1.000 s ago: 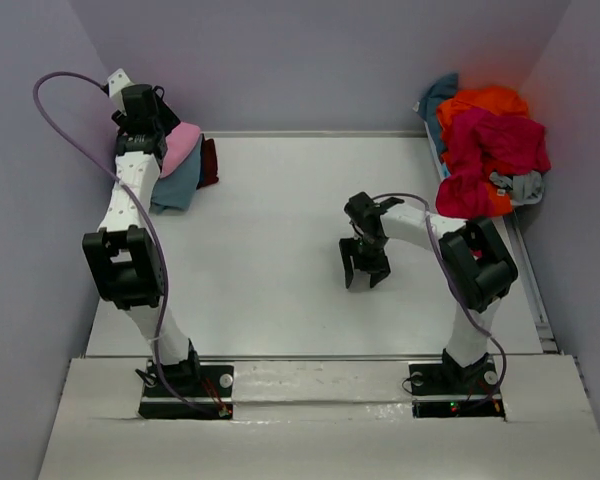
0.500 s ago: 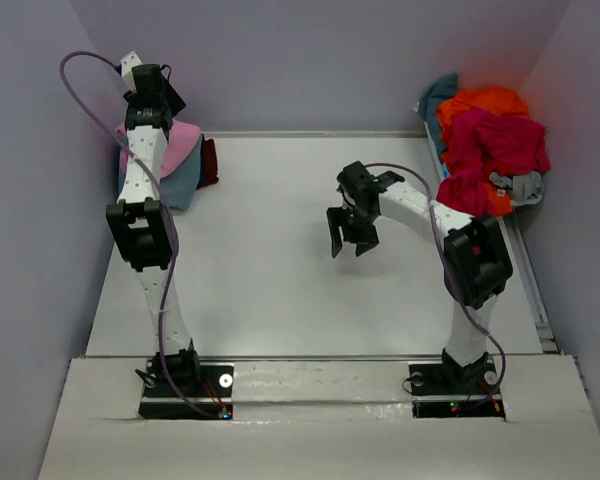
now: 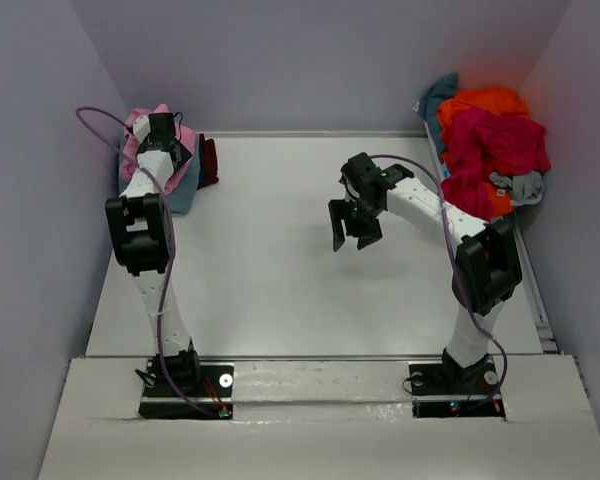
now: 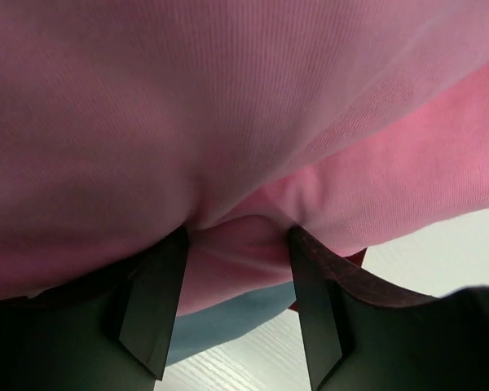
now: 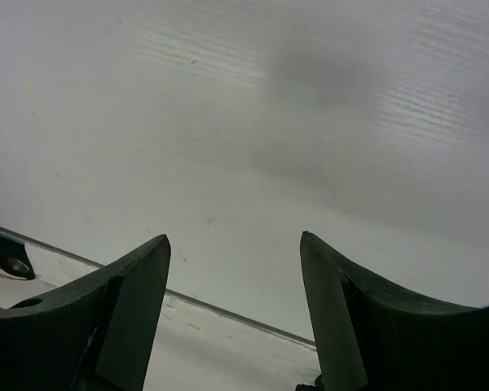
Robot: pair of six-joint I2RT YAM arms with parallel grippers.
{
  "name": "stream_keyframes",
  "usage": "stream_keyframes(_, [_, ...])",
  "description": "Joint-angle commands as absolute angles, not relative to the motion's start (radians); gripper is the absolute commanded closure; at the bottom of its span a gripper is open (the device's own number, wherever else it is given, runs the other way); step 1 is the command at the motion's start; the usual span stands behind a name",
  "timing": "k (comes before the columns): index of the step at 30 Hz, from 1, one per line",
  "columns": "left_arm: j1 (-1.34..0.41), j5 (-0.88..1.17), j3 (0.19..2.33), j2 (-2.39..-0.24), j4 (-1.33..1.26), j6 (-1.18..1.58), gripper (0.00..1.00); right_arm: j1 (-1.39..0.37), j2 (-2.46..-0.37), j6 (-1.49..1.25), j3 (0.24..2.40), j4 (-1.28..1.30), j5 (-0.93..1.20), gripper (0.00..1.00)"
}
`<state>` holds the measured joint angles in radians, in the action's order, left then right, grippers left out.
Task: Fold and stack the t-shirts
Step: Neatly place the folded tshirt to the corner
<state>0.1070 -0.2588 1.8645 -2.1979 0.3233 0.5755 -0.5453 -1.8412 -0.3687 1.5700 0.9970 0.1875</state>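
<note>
Pink t-shirt (image 4: 253, 122) cloth sits bunched between the fingers of your left gripper (image 4: 238, 238), still open at the far-left corner. Pull off carelessly and you could drag the blue shirt (image 3: 185, 188) underneath askew, or lose the fold. Your left arm stretches far, wrist tipped down. Your right gripper (image 3: 352, 228) hangs spread and empty above the table (image 3: 270, 290), mid-right. The unfolded shirts (image 3: 490, 140) are heaped far right.

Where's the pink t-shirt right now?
Overhead view: the pink t-shirt is at the far-left corner of the table, atop the blue t-shirt, with the left gripper's open fingers pressed into it.
</note>
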Motion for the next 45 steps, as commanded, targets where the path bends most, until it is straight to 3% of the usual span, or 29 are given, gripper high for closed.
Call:
stream_keyframes(1, [0.13, -0.336, 1.767, -2.068, 0.39, 0.669, 0.34, -0.555, -1.79, -0.354, 1.588, 1.009, 0.184, 0.29])
stream_keyframes(7, [0.12, -0.33, 1.635, -1.906, 0.246, 0.626, 0.34, -0.555, -1.778, -0.353, 1.563, 1.002, 0.187, 0.29])
stream_keyframes(17, [0.12, -0.39, 1.775, -1.896, 0.209, 0.531, 0.34, -0.555, -1.772, -0.357, 1.551, 0.999, 0.195, 0.29])
stream_keyframes(23, [0.12, -0.419, 1.887, -2.008, 0.236, 0.54, 0.34, -0.555, -1.764, -0.362, 1.552, 1.015, 0.193, 0.29])
stream_keyframes(30, [0.141, -0.525, 2.263, -2.275, 0.598, 0.643, 0.33, -0.555, -1.743, -0.379, 1.506, 1.017, 0.198, 0.29])
stream_keyframes(36, [0.17, -0.445, 2.096, -2.253, 0.557, 0.696, 0.31, -0.555, -1.729, -0.393, 1.477, 0.997, 0.209, 0.29])
stream_keyframes(45, [0.179, -0.486, 1.947, -2.175, 0.577, 0.747, 0.28, -0.555, -1.715, -0.393, 1.408, 0.953, 0.239, 0.29])
